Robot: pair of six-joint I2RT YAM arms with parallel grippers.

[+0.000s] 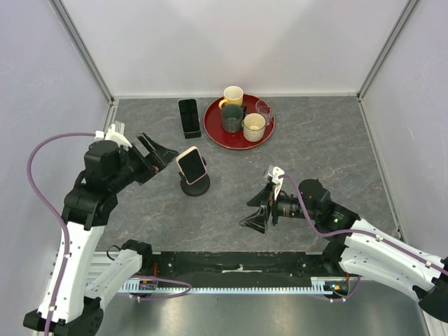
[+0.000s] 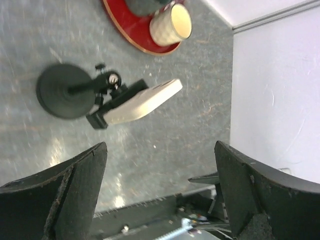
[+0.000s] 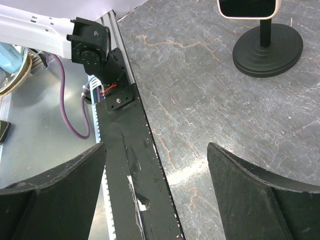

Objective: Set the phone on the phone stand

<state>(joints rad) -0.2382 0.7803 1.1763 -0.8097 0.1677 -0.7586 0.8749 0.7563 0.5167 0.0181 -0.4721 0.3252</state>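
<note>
The phone, black screen with a cream-pink case edge, rests tilted in the holder of the black phone stand left of the middle of the table. In the left wrist view the phone shows its pale side, held on the stand's post above the round base. In the right wrist view the phone's lower edge sits above the stand base. My left gripper is open and empty, just left of the phone. My right gripper is open and empty, to the right and nearer.
A red tray with mugs and a glass stands at the back centre. A black rectangular slab lies left of it. The black rail runs along the table's near edge. White walls enclose the table.
</note>
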